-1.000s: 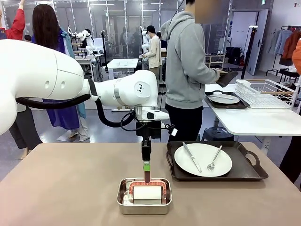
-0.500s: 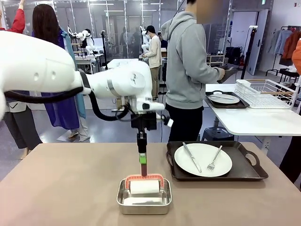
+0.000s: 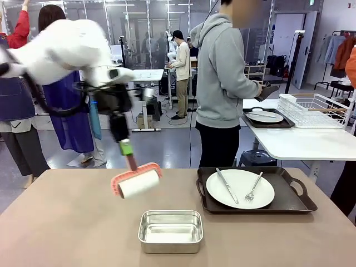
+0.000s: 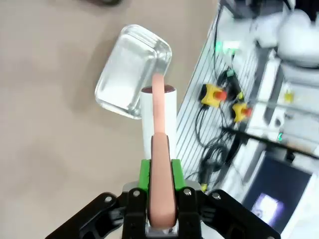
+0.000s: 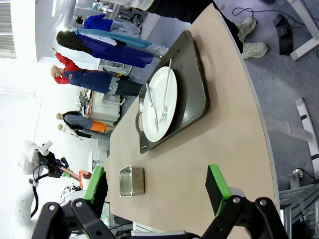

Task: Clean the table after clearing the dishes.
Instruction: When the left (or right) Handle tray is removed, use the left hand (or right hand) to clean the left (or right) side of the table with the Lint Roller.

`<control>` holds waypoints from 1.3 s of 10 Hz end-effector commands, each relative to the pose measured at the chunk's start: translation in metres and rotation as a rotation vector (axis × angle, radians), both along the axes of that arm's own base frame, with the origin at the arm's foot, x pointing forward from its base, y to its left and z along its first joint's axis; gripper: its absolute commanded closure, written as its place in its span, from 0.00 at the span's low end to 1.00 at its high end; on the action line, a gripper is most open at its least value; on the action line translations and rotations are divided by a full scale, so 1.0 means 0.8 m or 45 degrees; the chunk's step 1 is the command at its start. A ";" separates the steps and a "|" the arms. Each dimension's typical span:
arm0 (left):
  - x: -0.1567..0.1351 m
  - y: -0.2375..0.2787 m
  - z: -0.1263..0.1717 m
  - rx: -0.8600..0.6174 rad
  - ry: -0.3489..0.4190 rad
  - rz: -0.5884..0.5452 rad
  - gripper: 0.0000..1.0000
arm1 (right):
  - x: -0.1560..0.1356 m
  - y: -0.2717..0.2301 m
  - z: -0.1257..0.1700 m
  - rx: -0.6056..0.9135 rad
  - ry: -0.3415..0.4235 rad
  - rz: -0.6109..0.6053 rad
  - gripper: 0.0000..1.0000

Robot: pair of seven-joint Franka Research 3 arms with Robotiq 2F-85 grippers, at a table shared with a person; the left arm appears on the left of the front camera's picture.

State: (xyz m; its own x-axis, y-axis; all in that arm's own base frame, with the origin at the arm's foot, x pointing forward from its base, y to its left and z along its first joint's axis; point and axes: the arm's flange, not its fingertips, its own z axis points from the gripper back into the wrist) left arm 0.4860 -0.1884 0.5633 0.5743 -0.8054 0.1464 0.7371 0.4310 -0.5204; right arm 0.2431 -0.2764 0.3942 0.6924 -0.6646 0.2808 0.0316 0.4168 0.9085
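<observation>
Pinching a pink-handled white roller (image 3: 139, 183), the left gripper (image 3: 126, 148) hangs above the matte brownish-taupe table (image 3: 67, 222) (round white plate (image 3: 240, 182) on it); right gripper (image 5: 157, 184) spread wide.

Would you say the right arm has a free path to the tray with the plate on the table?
Probably yes: the right gripper is open and empty, and bare table lies between it and the tray.
</observation>
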 end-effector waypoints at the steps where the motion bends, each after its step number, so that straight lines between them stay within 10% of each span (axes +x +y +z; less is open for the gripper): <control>1: -0.037 0.071 -0.061 -0.131 0.028 0.505 1.00 | -0.002 0.000 0.002 0.004 -0.016 0.002 0.00; 6: -0.046 0.145 -0.181 -0.312 0.075 1.021 1.00 | -0.002 0.000 0.002 0.004 -0.016 0.002 0.00; 11: -0.035 0.158 -0.166 -0.275 0.163 0.890 1.00 | -0.002 0.000 0.002 0.004 -0.016 0.002 0.00; 12: -0.036 0.154 -0.174 -0.281 0.150 0.917 0.80 | -0.002 0.000 0.002 0.004 -0.016 0.002 0.00; 13: -0.008 0.147 -0.183 -0.319 0.184 0.929 0.80 | -0.002 0.000 0.002 0.004 -0.016 0.002 0.00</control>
State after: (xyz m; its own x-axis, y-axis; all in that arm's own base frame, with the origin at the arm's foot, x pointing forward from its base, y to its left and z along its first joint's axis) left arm 0.4621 -0.0666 0.4216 0.9694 -0.1877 0.1583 0.2437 0.6566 -0.7137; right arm 0.2433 -0.2762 0.3942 0.6930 -0.6641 0.2806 0.0317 0.4169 0.9084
